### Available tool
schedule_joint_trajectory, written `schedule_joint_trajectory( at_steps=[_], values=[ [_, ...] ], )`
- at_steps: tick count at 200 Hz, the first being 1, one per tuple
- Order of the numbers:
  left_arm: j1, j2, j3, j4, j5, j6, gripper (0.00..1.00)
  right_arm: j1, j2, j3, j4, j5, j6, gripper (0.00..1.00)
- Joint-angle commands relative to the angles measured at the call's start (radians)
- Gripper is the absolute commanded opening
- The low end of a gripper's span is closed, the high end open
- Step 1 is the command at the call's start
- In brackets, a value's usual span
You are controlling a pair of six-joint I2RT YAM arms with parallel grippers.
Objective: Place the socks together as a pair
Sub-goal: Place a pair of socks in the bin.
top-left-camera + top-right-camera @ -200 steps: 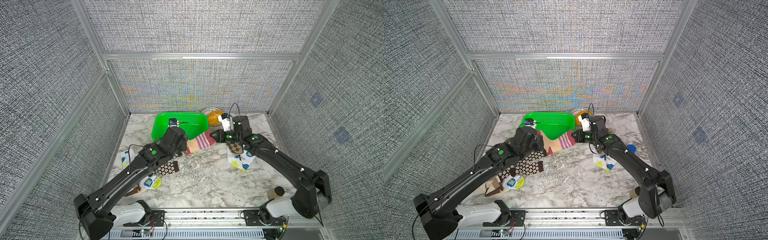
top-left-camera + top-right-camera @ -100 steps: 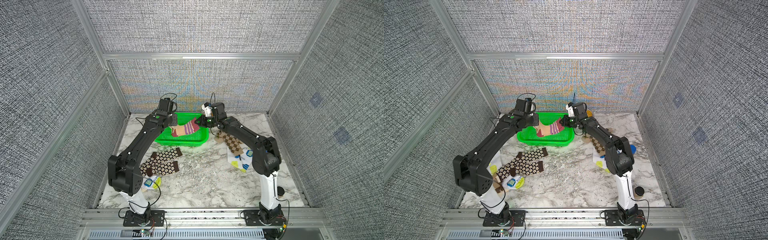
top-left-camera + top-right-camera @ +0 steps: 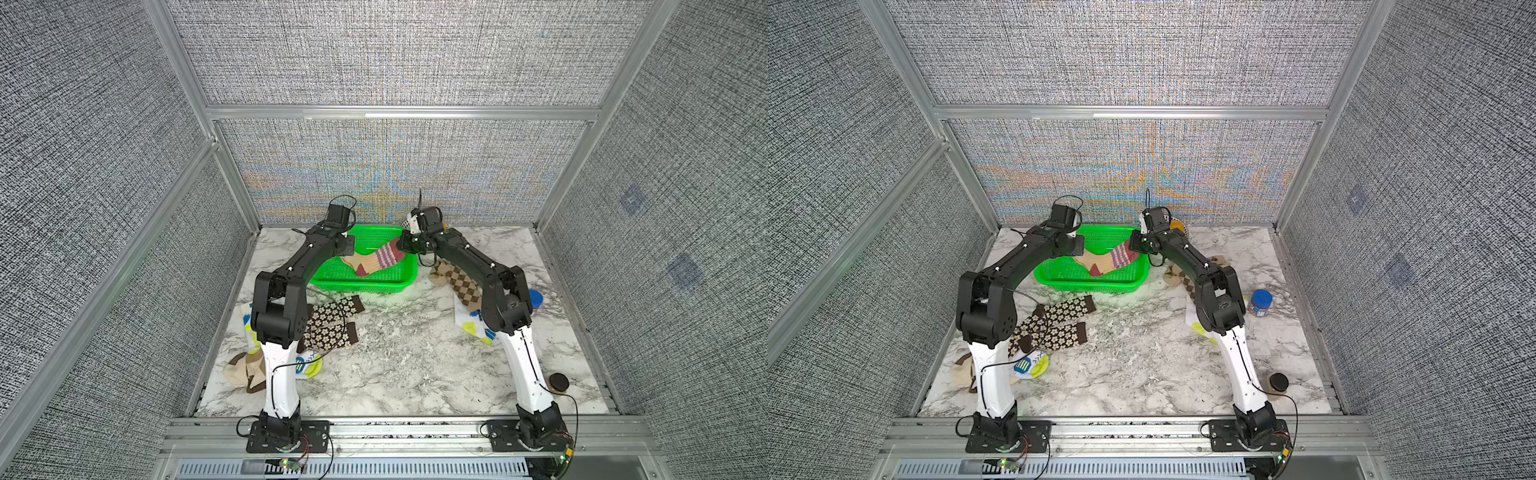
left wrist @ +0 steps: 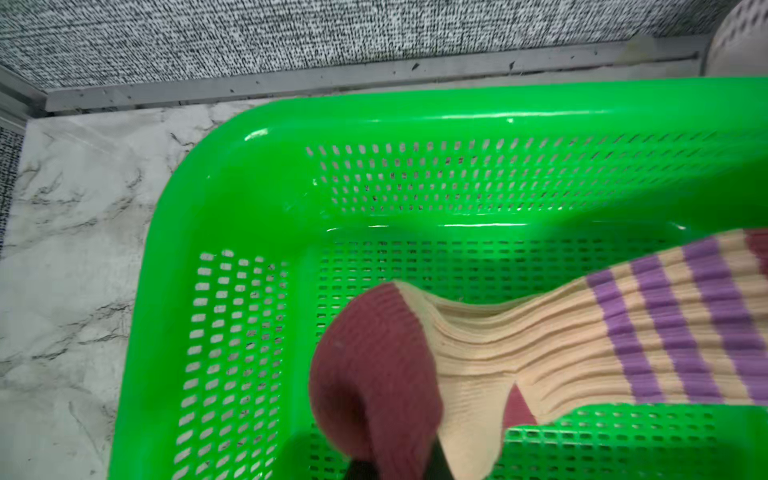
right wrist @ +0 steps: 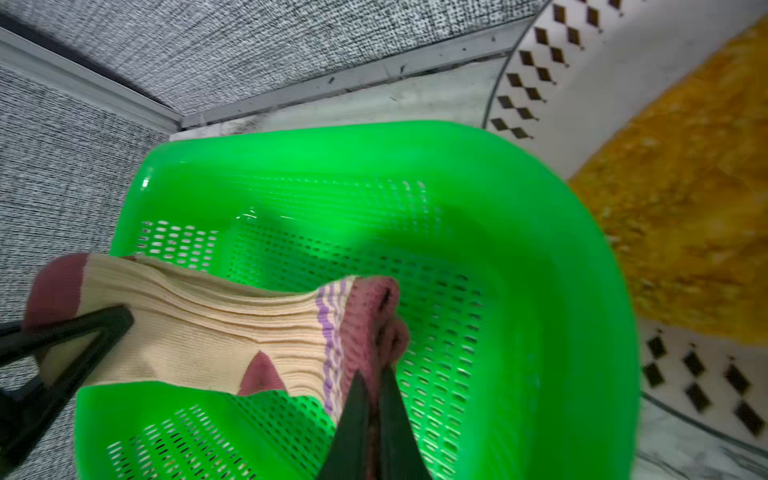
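Right wrist view shows the right hand [image 5: 374,374] squeezed shut on the dark red cuff of the peach sock with purple stripes [image 5: 199,332], and the left hand [image 4: 399,464] is pinched tight on its dark red toe. In both top views the sock is stretched between the two hands over the green basket [image 3: 365,287] at the back of the tabletop [image 3: 415,365]. Two brown flower socks [image 3: 332,322] lie on the tabletop in front of the basket.
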Motion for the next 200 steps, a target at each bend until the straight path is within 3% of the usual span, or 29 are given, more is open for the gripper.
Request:
schedule_joint_trajectory(
  at_steps=[1,11,25,54,61,67,101,131,144,157,174,180,200],
  values=[
    [0.002,0.014,0.019,-0.007,-0.033,0.013,0.15,0.0,0.001,-0.001,-0.039,0.04,-0.035,0.06],
    [0.002,0.011,0.031,-0.02,-0.028,0.019,0.23,-0.001,-0.005,-0.001,-0.046,0.035,-0.04,0.2],
    [0.002,-0.006,0.036,-0.026,-0.041,0.012,0.45,-0.003,-0.026,-0.008,-0.051,0.038,-0.05,0.36],
    [0.002,-0.061,0.056,-0.055,-0.065,0.002,0.65,-0.004,-0.098,-0.036,-0.048,0.049,-0.053,0.52],
    [0.001,-0.082,0.056,-0.061,-0.071,-0.003,0.86,-0.004,-0.118,-0.044,-0.046,0.049,-0.053,0.54],
    [0.0,-0.101,0.057,-0.063,-0.072,-0.006,0.92,-0.004,-0.139,-0.054,-0.041,0.051,-0.053,0.55],
    [0.0,-0.235,0.059,-0.119,-0.038,-0.024,0.94,0.001,-0.266,-0.106,-0.044,0.047,-0.074,0.57],
    [-0.011,-0.475,-0.112,-0.08,0.049,-0.065,0.94,0.005,-0.468,-0.288,-0.044,-0.007,-0.174,0.59],
    [-0.049,-0.61,-0.243,-0.049,0.091,-0.085,0.94,0.023,-0.617,-0.499,0.022,0.027,-0.234,0.65],
    [-0.115,-0.742,-0.4,-0.019,0.08,-0.108,0.96,0.043,-0.787,-0.751,0.12,0.093,-0.268,0.78],
    [-0.184,-0.895,-0.599,0.006,0.084,-0.167,0.99,0.047,-0.982,-1.056,0.265,0.152,-0.281,0.85],
    [-0.198,-0.95,-0.672,0.018,0.078,-0.196,0.99,0.047,-1.05,-1.156,0.311,0.179,-0.287,0.98],
    [-0.206,-1.148,-0.907,0.077,0.021,-0.262,0.99,0.041,-1.265,-1.428,0.402,0.347,-0.299,0.98]
  ],
)
